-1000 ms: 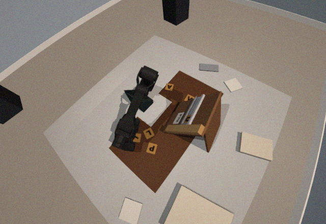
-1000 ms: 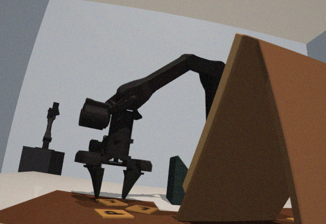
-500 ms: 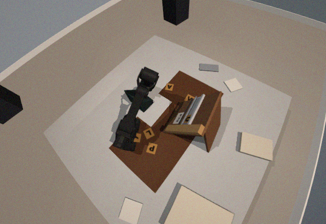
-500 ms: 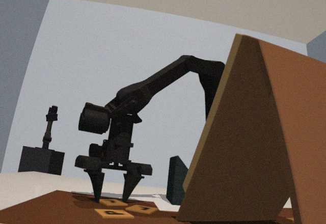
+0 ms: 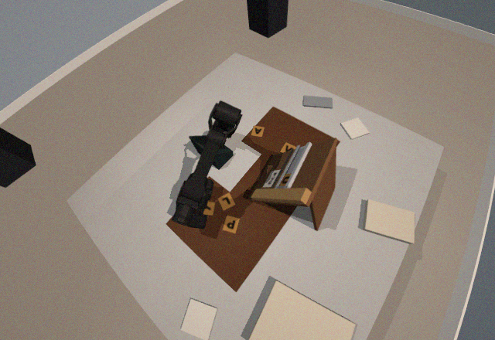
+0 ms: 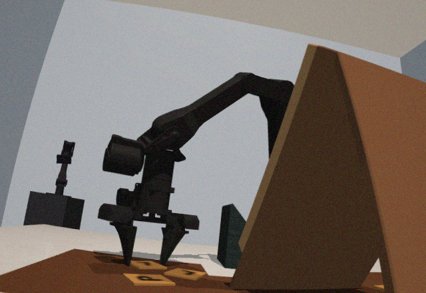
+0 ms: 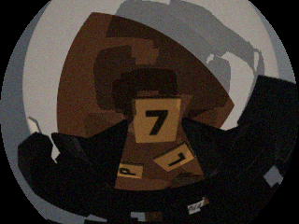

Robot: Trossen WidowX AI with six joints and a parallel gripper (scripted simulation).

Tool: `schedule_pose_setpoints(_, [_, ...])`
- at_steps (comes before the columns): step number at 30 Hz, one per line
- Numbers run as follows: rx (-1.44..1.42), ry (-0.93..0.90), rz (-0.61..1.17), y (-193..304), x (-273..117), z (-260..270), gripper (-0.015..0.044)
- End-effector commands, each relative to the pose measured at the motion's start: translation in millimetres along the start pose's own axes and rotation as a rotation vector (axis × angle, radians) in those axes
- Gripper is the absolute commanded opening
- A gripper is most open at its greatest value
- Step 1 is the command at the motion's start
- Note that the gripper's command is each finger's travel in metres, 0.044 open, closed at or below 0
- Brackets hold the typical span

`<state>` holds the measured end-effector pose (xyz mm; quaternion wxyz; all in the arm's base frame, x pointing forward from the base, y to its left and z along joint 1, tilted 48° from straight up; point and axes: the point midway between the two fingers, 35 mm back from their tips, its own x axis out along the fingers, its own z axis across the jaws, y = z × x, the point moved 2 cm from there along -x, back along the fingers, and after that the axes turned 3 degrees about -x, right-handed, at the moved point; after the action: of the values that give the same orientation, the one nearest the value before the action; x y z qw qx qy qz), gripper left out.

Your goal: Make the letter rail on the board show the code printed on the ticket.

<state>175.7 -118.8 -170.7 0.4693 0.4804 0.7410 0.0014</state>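
Note:
My gripper (image 6: 145, 264) (image 7: 156, 122) is open and points down, its fingertips low on either side of the 7 tile (image 5: 209, 209) (image 6: 148, 266) (image 7: 156, 131), with nothing gripped. The L tile (image 5: 226, 201) (image 6: 186, 274) (image 7: 175, 157) and the P tile (image 5: 231, 224) (image 6: 148, 279) (image 7: 131, 171) lie flat nearby. An A tile (image 5: 257, 130) lies at the far part of the counter. Another tile (image 5: 288, 147) is partly hidden by the sloping board (image 5: 319, 164) (image 6: 302, 180). One tile (image 5: 285, 179) shows at the rail (image 5: 300, 164); its letter is unclear. The ticket (image 5: 272, 178) is too blurred to read fully.
The brown counter (image 5: 236, 264) (image 6: 41, 272) has a notch near the arm's base. A dark green block (image 5: 223, 158) (image 6: 229, 238) stands beside the arm. The board's wooden end (image 5: 279, 195) faces the tiles. Pale slabs (image 5: 390, 221) and a grey bar (image 5: 317, 102) lie off the counter.

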Motion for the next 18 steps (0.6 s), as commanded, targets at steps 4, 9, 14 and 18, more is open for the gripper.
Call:
schedule_pose_setpoints(4, [0.004,0.001,0.004,0.4,0.9,-0.7,0.034])
schedule_pose_setpoints(9, [0.004,0.001,0.004,0.4,0.9,-0.7,0.034])
schedule_pose_setpoints(14, [0.004,0.001,0.004,0.4,1.4,-0.8,0.034])
schedule_pose_setpoints(18, [0.004,0.001,0.004,0.4,1.4,-0.8,0.0333])
